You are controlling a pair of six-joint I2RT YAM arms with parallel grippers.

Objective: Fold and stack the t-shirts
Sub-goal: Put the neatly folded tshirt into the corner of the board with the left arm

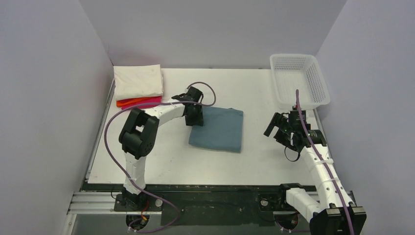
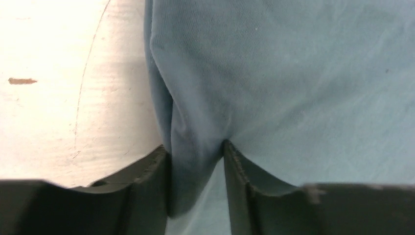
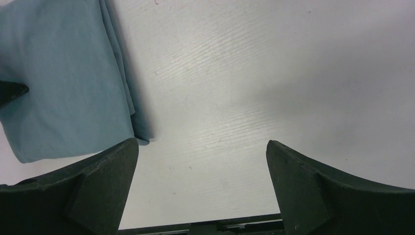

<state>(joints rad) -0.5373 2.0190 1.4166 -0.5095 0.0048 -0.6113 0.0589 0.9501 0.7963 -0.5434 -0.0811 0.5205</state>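
Top external: basket [image 1: 299, 78] rear right, folded t-shirts [image 1: 138, 82] rear left, teal t-shirt [image 1: 220, 129] between.

White arms [image 1: 166, 111], black joints [image 1: 139, 133], purple cables [image 1: 104, 139], dark jaws

Right of the teal t-shirt [image 1: 218, 129] the table [image 1: 264, 98] lies open — until the mesh basket [image 1: 320, 88] at far right; behind-left of it the folded stack [image 1: 138, 82] blocks the corner.
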